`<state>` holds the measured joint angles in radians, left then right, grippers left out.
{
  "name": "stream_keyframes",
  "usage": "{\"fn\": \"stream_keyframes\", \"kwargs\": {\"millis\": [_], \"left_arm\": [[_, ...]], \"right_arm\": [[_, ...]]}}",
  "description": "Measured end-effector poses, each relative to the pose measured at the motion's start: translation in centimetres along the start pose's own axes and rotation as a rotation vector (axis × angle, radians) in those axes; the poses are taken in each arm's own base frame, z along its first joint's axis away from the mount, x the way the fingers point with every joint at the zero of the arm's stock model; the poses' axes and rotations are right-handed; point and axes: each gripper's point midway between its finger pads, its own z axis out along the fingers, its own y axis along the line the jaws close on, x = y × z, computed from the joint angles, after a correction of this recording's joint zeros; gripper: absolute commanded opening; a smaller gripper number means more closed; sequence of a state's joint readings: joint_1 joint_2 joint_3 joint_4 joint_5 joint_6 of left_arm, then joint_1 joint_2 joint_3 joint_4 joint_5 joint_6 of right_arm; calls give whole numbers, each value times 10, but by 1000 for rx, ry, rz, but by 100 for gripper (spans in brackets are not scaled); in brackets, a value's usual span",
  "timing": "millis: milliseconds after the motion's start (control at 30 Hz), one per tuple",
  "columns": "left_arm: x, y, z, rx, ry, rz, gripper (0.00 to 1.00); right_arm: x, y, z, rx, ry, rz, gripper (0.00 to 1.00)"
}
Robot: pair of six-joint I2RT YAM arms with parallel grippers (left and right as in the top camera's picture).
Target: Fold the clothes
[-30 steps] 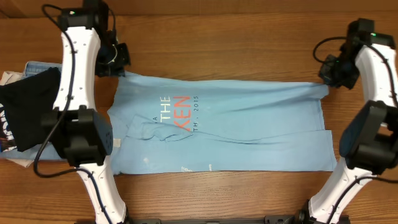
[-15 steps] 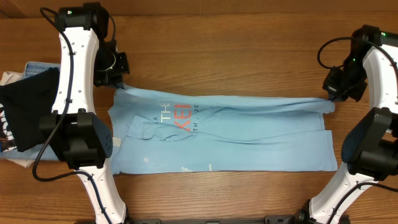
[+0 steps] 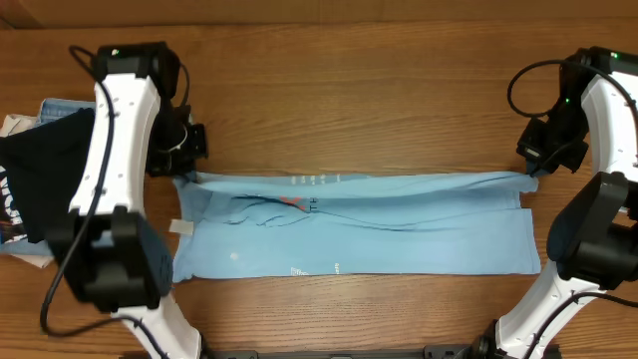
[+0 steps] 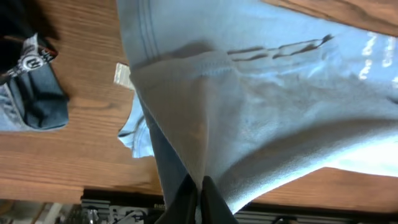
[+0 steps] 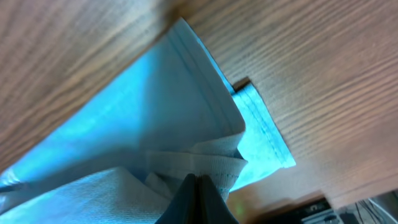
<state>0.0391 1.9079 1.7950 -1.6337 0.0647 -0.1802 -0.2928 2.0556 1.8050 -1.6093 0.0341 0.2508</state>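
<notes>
since a second ago the far edge of the t-shirt (image 3: 359, 234) has been carried toward the near side. the chest lettering that lay open then is folded out of sight now. only a scrap of red-orange print (image 3: 294, 202) and a few small white marks show along the fold. the shirt has gone from a broad spread to a narrower band running left to right across the middle of the counter (image 3: 349, 90). both arms have come nearer with it.

the left fingers (image 4: 198, 193) are closed tight on a pinch of the shirt's far left corner, and the cloth rises to a peak where they grip. the right fingers (image 5: 196, 186) are closed just as tight on the far right corner, where stitched hem layers bunch together. the far layer is drawn taut between the two grips, and the near layer lies flat on the wood.

the shirt is a soft, light sky-blue knit with shallow creases along its length and double-stitched hems. a small white tag (image 3: 183, 228) sticks out at its left edge. the counter is brown wood with a long visible grain. at the far left a black garment (image 3: 45, 175) with white print lies over blue denim jeans (image 4: 34, 102), apart from the shirt.
</notes>
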Motion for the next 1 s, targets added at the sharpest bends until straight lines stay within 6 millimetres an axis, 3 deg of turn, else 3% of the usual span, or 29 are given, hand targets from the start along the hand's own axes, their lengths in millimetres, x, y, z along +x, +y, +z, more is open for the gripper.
{"fn": "stream_keyframes", "kwargs": {"millis": [133, 300, 467, 767, 1000], "left_arm": [[10, 2, 0, 4, -36, 2, 4], [16, 6, 25, -2, -4, -1, 4], [24, 9, 44, -13, 38, -4, 4], [34, 11, 46, -21, 80, -6, 4], [51, 15, 59, -34, 155, -11, 4]], "right_arm": [[13, -7, 15, 40, 61, 13, 4], [23, -14, 25, 78, 108, 25, 4], [27, -17, 24, 91, 116, 32, 4], [45, -24, 13, 70, 52, 43, 4], [63, -29, 46, 84, 90, 46, 4]]}}
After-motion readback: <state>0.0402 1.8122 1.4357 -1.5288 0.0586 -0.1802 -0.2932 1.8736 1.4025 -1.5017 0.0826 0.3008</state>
